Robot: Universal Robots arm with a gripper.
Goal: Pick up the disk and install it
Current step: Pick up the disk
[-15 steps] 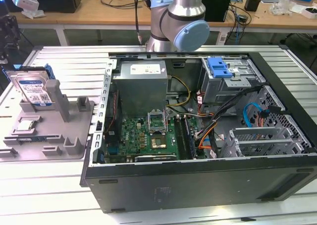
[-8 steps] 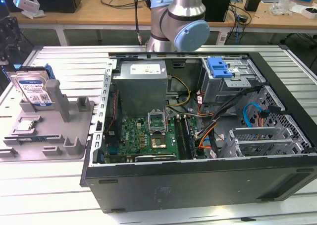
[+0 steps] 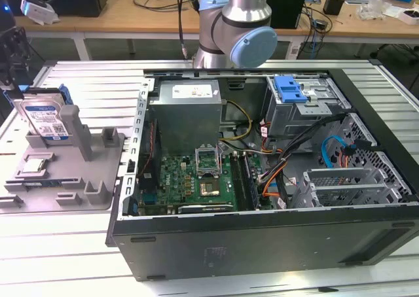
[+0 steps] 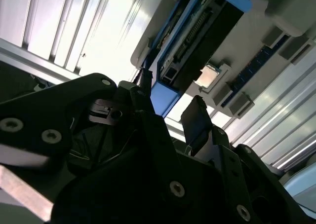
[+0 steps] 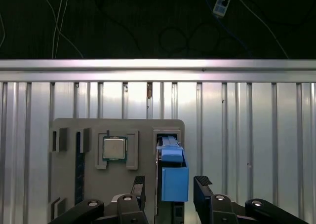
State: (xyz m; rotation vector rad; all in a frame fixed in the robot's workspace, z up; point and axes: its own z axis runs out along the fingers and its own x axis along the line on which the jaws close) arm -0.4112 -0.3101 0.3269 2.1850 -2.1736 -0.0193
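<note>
**Spotter:** Your gripper (image 5: 171,185) stood half open, one finger on each side of the disk (image 5: 173,172). A gap showed on both sides, so it held nothing.

**Operator:** So where was the disk for me?

**Spotter:** Straight between your fingertips (image 5: 201,184), standing on edge in a slot of the grey holder (image 5: 64,174). In the exterior view that holder sat at the exterior view's left, apart from the open computer case (image 3: 262,235).

**Operator:** And its long axis?

**Spotter:** It ran crosswise to your closing line. The thin, blue-framed edge faced the wrist, and the flat faces were turned to your fingers. I judged that a plain squeeze would have met the faces, not the ends. You had one arm, so there was no choice of side to make.

**Operator:** What about the surface and the room?

**Spotter:** The holder lay on a table (image 5: 256,135) of ribbed metal slats. Room was tighter on one side: the small chip (image 5: 114,148) sat in its recess just beside the slot, and a grey post (image 3: 75,130) rose next to the disk. The drive cage with its blue latch (image 3: 291,87) was inside the case, well apart from you.
</note>
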